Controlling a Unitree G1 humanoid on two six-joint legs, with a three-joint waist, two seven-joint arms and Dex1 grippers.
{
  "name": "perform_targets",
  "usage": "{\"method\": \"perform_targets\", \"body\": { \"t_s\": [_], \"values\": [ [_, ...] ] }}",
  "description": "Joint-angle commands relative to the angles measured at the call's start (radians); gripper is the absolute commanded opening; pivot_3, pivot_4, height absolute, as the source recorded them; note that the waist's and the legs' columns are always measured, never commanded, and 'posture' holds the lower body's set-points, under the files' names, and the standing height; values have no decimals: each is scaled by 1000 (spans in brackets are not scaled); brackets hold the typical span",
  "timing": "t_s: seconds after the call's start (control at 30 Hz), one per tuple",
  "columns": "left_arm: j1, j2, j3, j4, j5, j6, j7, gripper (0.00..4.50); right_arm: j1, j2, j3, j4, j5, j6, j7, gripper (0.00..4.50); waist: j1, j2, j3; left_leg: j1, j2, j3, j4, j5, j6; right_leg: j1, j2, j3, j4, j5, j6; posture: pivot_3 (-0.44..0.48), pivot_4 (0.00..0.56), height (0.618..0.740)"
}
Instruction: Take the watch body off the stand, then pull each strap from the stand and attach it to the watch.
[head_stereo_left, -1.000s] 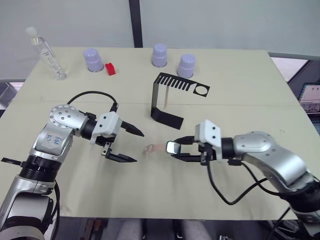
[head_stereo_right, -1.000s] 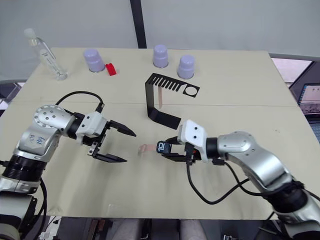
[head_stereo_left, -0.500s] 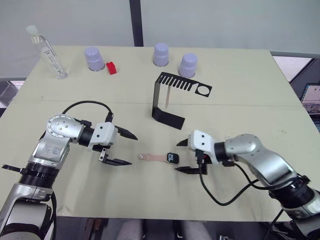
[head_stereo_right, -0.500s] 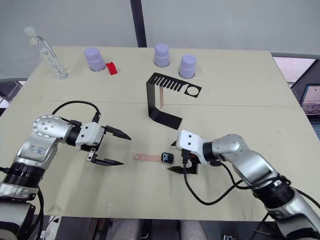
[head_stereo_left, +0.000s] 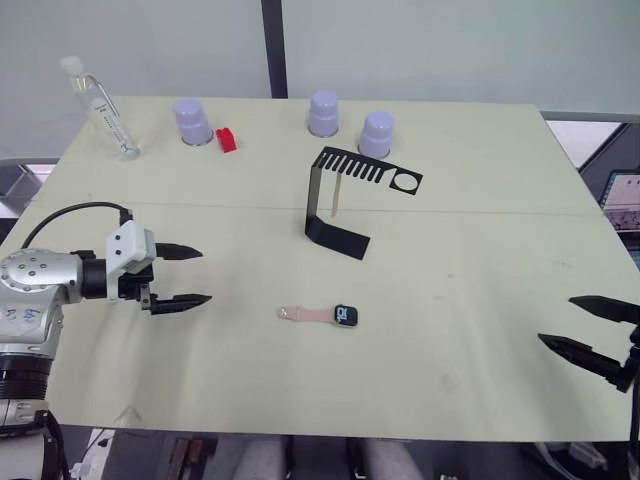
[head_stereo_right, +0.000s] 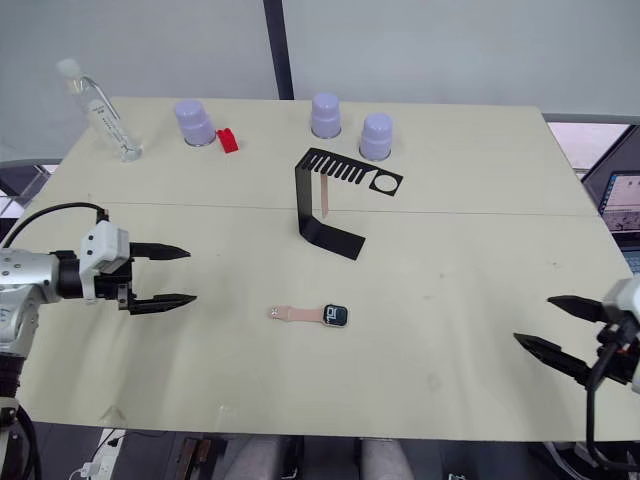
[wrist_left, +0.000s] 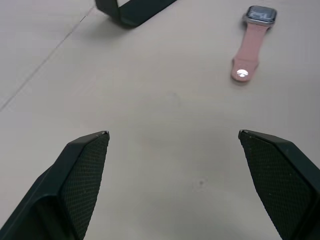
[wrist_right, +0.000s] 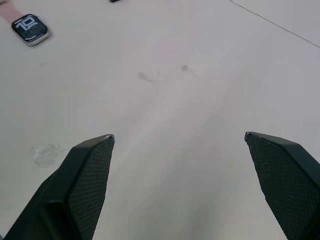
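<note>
Watch body (wrist_right: 30, 28) screen reads 12

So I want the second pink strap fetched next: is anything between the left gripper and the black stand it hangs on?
Nothing visible. Bare table separates the open left gripper from the thin black metal stand, where the pale pink strap hangs; the dark watch body with one strap lies nearer the table's front edge, off that line.

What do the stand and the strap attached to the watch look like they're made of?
The stand looks like thin sheet metal with a matte black coat: flat bent strip, cut comb slots. The strap appears to be soft silicone or rubber, matte pink, lying limp with a metal-looking stud; I can't confirm either by sight.
</note>
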Motion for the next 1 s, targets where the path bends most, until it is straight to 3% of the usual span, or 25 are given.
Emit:
{"method": "perform_targets", "body": {
  "t_s": [0.03,0.27,0.43,0.53,0.77,1.0],
  "values": [
    [-52,-69,44,-43,-39,28,109,4500,-61,47,73,-90,57,-6,-71,4427,-4,0,0,0,0,0,0,0,0,0,0,0,0,0,0,0,150,740],
    [3,-336,61,-345,-103,201,436,4500,-400,247,469,-146,35,75,-378,4427,-9,-1,0,-3,0,0,2,0,-3,-6,1,0,7,0,0,0,150,740],
    [101,-466,20,-537,-98,270,601,4500,-622,439,737,2,-101,34,-533,4427,-8,-1,-1,-2,0,1,3,1,-4,-6,2,0,8,0,0,0,150,740],
    [136,-517,-12,-588,-54,244,675,4500,-762,557,837,182,-184,-26,-603,3605,-8,-1,-1,-2,0,1,3,1,-4,-6,2,0,8,0,0,0,150,740],
    [130,-564,-55,-624,-43,268,746,4500,-948,657,898,565,-323,-130,-697,66,-6,-1,-1,-2,0,1,4,2,-6,-6,1,-1,8,0,0,0,150,740],
    [166,-572,-145,-710,-7,271,763,4500,-943,682,920,640,-354,-37,-707,22,-10,-2,-1,-2,0,2,3,3,-8,-5,1,-1,9,0,0,0,150,740]
  ]
}}
